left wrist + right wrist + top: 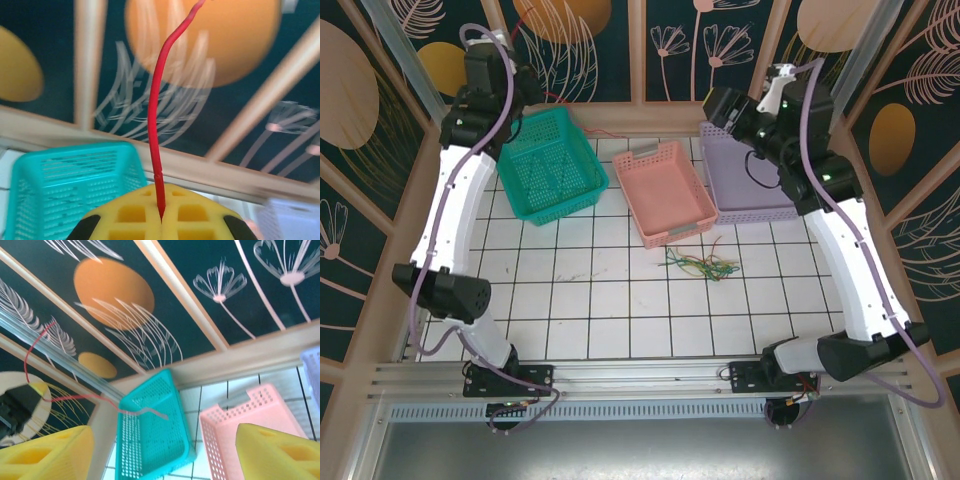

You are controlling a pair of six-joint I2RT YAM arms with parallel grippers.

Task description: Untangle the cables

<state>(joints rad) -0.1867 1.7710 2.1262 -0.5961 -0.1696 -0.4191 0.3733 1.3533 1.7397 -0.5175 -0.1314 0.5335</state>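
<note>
My left gripper (161,216) is shut on a red cable (156,120) that rises from between its yellow fingers. It is held high at the back left (510,36), above the teal basket (582,150). The red cable (592,131) trails thinly to the right behind the baskets. In the right wrist view its free end (150,411) dangles over the teal basket (150,450). My right gripper (160,455) is open with nothing between its fingers, raised over the lilac basket's back corner (712,108). The other cables (700,265), green, yellow and dark, lie bunched on the tiles.
A pink basket (638,215) sits in the middle and a lilac basket (720,190) to its right, both at the back of the tiled table. Wooden-framed patterned walls close in the back and sides.
</note>
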